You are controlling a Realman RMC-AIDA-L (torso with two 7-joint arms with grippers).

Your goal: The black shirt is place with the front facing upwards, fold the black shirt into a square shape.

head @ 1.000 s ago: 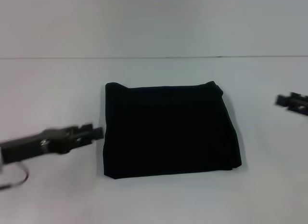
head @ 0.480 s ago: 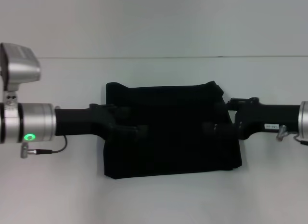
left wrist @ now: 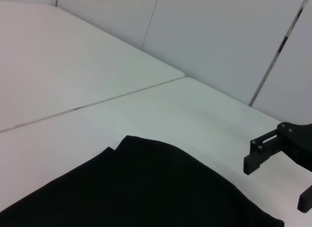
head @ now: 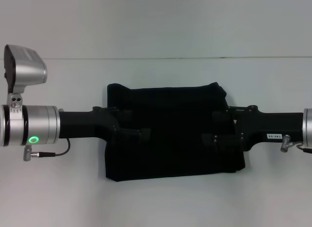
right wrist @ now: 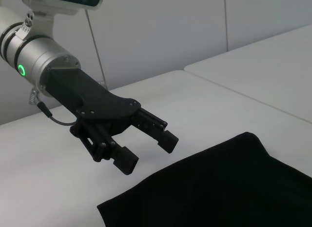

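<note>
While the black shirt [head: 173, 132] lies on the white table [head: 161, 202] as a squarish folded block, no lettering showing, I judge the folding all but done, and what is left is a check or tidy of the edges. Its near edge looks straight; the corner on my right side bulges a little, so any next move calls for a light press or tug there, not a fresh grab. Both my arms reach level across the shirt from opposite sides. My left claw [right wrist: 141, 141] hangs above the shirt's left half with its fingers apart, holding nothing, clear of the cloth. My right claw [left wrist: 280, 173] hovers over the shirt's right edge, its fingers spread too and empty. Beyond the shirt's far edge a table seam [head: 146, 58] runs across.
</note>
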